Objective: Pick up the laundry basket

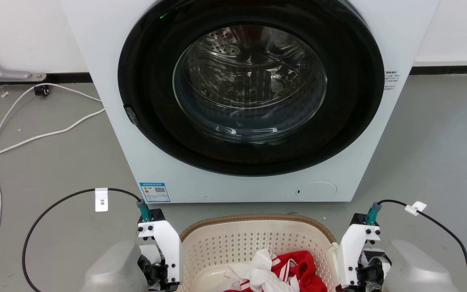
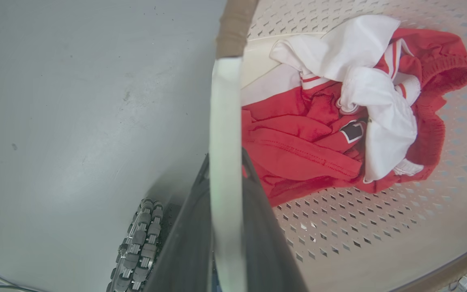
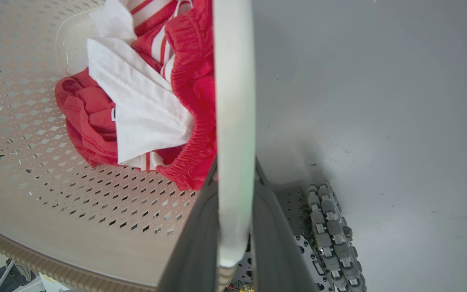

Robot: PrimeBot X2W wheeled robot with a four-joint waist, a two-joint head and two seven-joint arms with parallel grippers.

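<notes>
The laundry basket point(image 1: 233, 243) sits at the near middle of the floor point(image 1: 440, 142), its far brown rim just before the closed washing machine point(image 1: 95, 48), with red and white clothes point(image 1: 282, 269) heaped inside. The left tool point(image 2: 225, 162) pinches the white left handle point(image 2: 224, 121), and the right tool point(image 3: 235, 170) pinches the right handle point(image 3: 233, 101). A white cable point(image 1: 35, 136) trails on the far left, and a roller wheel point(image 3: 330, 227) stands near the right tool.

White washing machine point(image 1: 249, 101), round door shut, white cable point(image 1: 61, 130) on grey floor point(image 1: 440, 154); crumpled red-and-white clothes point(image 2: 339, 121)
</notes>
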